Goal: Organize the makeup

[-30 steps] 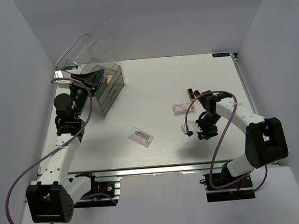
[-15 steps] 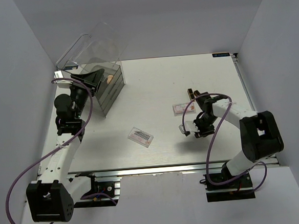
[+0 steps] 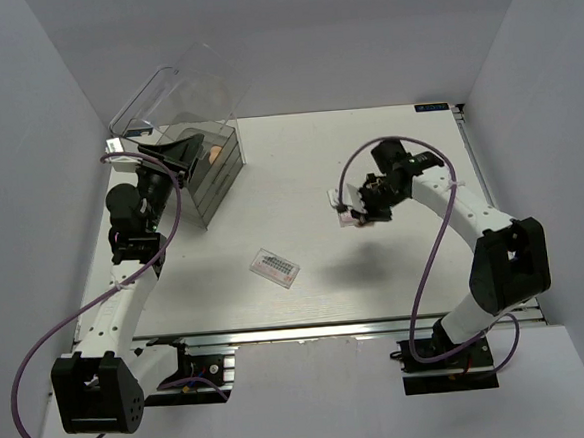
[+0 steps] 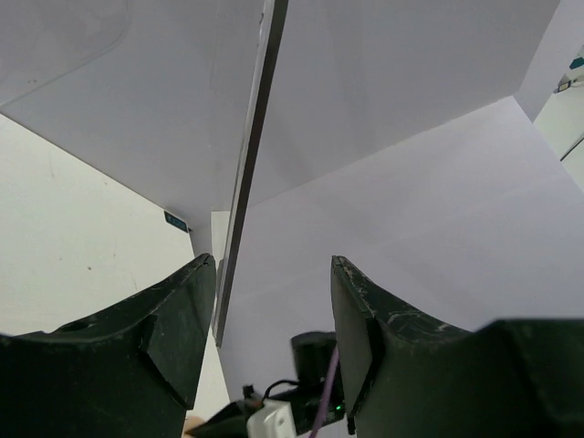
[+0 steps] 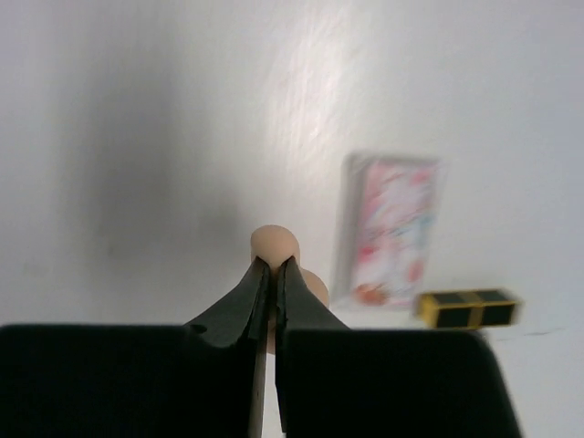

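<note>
My right gripper [image 5: 274,263] is shut on a tan egg-shaped sponge [image 5: 274,241], squeezed thin between the fingers and held above the table. Below it lie a pinkish clear palette [image 5: 388,228] and a black-and-gold lipstick tube [image 5: 470,308]. From above, the right gripper [image 3: 351,207] hangs over that pink palette [image 3: 351,219], and a second, darker palette [image 3: 274,267] lies at the table's middle front. My left gripper [image 3: 182,146] is open and empty beside the clear drawer box [image 3: 214,174], with its fingers [image 4: 187,301] well apart. Another tan sponge [image 3: 213,152] shows inside the box.
The drawer box's clear lid [image 3: 178,92] stands tilted open at the back left. White walls close in the table on three sides. A metal rail [image 3: 310,330] runs along the near edge between the arm bases.
The right gripper has shut on the sponge and carried it from the front right toward the back, over the pink palette. The left arm has not moved.
</note>
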You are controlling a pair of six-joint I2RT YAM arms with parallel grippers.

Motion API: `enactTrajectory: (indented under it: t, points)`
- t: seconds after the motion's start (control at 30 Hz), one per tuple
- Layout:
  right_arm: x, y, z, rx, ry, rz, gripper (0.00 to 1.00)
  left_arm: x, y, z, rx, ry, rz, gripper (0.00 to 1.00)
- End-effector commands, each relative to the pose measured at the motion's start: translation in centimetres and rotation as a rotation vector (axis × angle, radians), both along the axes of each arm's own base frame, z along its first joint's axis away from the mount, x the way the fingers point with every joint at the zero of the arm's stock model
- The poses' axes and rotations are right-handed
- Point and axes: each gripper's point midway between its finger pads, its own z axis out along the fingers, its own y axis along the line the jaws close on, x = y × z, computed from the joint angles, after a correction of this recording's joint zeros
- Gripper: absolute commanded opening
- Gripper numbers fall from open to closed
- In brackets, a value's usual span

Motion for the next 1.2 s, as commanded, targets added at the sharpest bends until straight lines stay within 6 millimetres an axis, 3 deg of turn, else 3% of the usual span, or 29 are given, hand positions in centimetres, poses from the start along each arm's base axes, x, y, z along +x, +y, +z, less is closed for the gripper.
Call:
enactTrajectory:
  t: [0.0,0.07,0.1,0.17,0.2,0.3,0.4,0.5,0.53,0.57,0.7,0.73,0.8,0.87,0.9,0.97,1.0,1.03,1.17]
  points:
    - [1.5,7.6,5.5,0.297,0.028,-0.085,0.0,-1.2,-0.5,2.2,-0.013,-0.079,-0.039,0.62]
    - [2.1,10.9,7.7,0.415,0.051,-0.192,0.0,-1.2,-0.5,2.3,-0.019,-0.08,-0.039,0.62]
    - [4.6,13.0,9.3,0.528,-0.057,-0.209,0.0,-1.2,-0.6,2.4,-0.021,-0.078,-0.041,0.62]
    - [5.5,15.9,12.1,0.685,-0.131,-0.24,0.0,-1.2,-0.5,2.5,-0.024,-0.08,-0.041,0.62]
    - [7.4,17.3,14.9,0.847,-0.208,-0.319,0.0,-1.2,-0.5,2.6,-0.027,-0.082,-0.042,0.62]
    - [8.0,21.1,17.4,1.03,-0.194,-0.365,0.0,-1.2,-0.5,2.8,-0.036,-0.082,-0.04,0.62]
    - [11.3,25.4,19.9,1.171,-0.175,-0.407,0.0,-1.3,-0.4,3.1,-0.037,-0.084,-0.037,0.62]
    - [12.5,27.9,21.3,1.268,-0.166,-0.412,0.0,-1.2,-0.4,3.1,-0.033,-0.077,-0.032,0.62]
    - [12.8,29.1,20.3,1.285,-0.162,-0.404,0.0,-1.1,-0.4,3.2,-0.032,-0.077,-0.03,0.62]
    - [12.7,29.4,22.8,1.387,-0.232,-0.349,0.0,-1.1,-0.4,3.1,-0.031,-0.073,-0.03,0.62]
    - [12.5,32.1,23.5,1.463,-0.35,-0.286,0.05,-0.9,-0.3,3.1,-0.034,-0.07,-0.028,0.62]
    - [12.4,33.1,22.3,1.456,-0.341,-0.282,0.05,-0.9,-0.3,3.2,-0.038,-0.072,-0.029,0.62]
    - [12.1,33.8,23.1,1.495,-0.379,-0.255,0.05,-0.8,-0.3,3.4,-0.043,-0.076,-0.031,0.62]
    - [11.8,35.1,22.0,1.498,-0.394,-0.239,0.03,-0.6,-0.4,3.5,-0.047,-0.076,-0.033,0.62]
    - [11.9,35.4,22.9,1.524,-0.413,-0.227,0.03,-0.5,-0.4,3.6,-0.048,-0.077,-0.032,0.62]
    - [12.2,36.6,21.7,1.52,-0.41,-0.228,0.02,-0.2,-0.4,3.6,-0.049,-0.075,-0.036,0.62]
    - [12.5,36.9,22.7,1.541,-0.43,-0.228,0.01,-0.1,-0.5,3.7,-0.046,-0.075,-0.038,0.62]
    - [12.9,37.7,21.3,1.524,-0.421,-0.235,0.01,0.1,-0.6,3.5,-0.047,-0.069,-0.041,0.62]
    - [13.9,39.2,20.4,1.517,-0.431,-0.235,0.03,0.1,-0.6,3.7,-0.045,-0.071,-0.042,0.62]
